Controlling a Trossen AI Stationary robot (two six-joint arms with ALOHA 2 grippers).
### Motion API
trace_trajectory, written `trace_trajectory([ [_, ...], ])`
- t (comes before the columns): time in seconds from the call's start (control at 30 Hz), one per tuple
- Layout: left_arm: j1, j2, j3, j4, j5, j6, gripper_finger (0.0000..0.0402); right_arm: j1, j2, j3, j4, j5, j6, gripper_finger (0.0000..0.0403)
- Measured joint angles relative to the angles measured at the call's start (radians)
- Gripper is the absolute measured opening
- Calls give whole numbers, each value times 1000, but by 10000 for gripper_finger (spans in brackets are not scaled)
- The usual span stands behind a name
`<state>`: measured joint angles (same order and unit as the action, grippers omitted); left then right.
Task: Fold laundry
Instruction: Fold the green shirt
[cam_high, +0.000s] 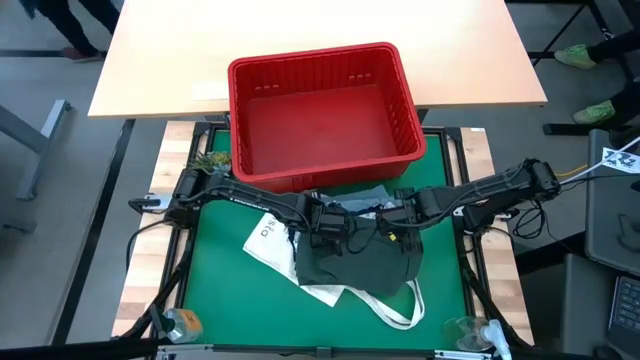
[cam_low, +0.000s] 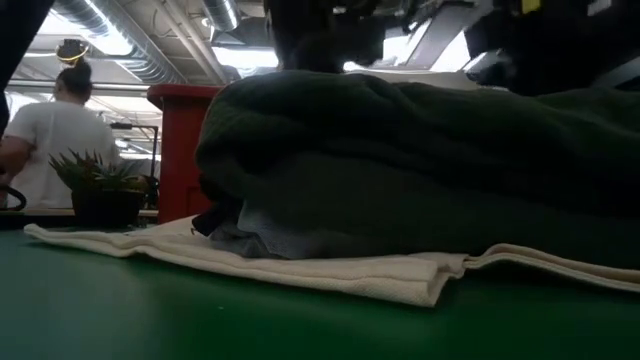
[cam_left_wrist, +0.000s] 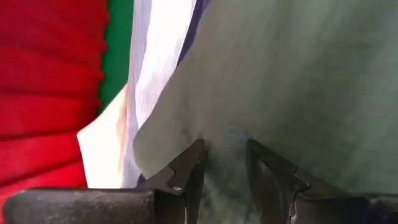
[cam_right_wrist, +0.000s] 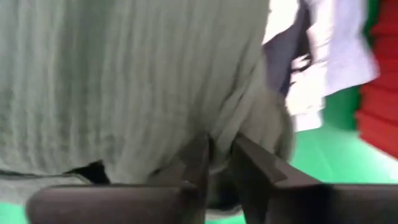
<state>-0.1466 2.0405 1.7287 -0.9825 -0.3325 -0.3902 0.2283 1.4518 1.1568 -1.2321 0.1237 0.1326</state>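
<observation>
The dark olive green garment (cam_high: 365, 262) is soft cloth with tiny ribs (it looks a bit fuzzy). The tote bag (cam_high: 272, 240) is rough, pale woven cloth. The red basket (cam_high: 325, 115) is shiny, slotted plastic. The table (cam_high: 220, 290) has a flat, matt green mat.

Counted one red basket (cam_high: 325, 115), one white tote bag (cam_high: 270, 240) with two long handles, and one dark olive garment (cam_high: 360, 262) on top. Spotted at least two more garments peeking from under it: one light blue denim (cam_low: 265, 240), one white with dark print (cam_right_wrist: 311, 56). Two arms, two grippers (cam_left_wrist: 225, 155) (cam_right_wrist: 221, 149). One potted plant (cam_low: 100, 190), one person (cam_low: 55, 135) behind.
</observation>
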Motion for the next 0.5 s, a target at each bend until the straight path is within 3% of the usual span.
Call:
trace_trajectory([
  [0.27, 30, 1, -71, 4, 4, -26, 112, 0, 0, -149, 8, -37, 26, 9],
  [0.5, 30, -6, -71, -23, 7, -19, 112, 0, -2, -174, -4, -37, 46, 15],
])
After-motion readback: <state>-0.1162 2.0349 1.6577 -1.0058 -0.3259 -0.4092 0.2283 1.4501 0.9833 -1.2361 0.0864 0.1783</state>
